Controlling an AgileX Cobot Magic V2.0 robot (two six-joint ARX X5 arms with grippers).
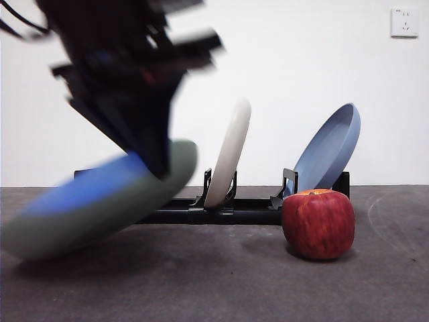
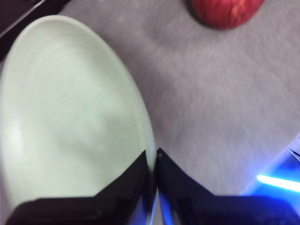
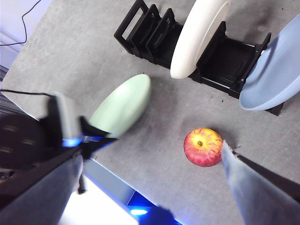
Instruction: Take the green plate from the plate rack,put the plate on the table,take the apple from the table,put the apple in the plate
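My left gripper is shut on the rim of the green plate. It holds the plate tilted and low over the table, in front of the left end of the plate rack. The image is blurred by motion there. The red apple sits on the table to the right, just in front of the rack. From high above, the right wrist view shows the plate, the apple and the rack. My right gripper hangs open there, holding nothing.
A cream-white plate stands in the rack's middle slot and a blue plate leans at its right end. A wall socket is on the white wall behind. Bare table lies between the green plate and the apple.
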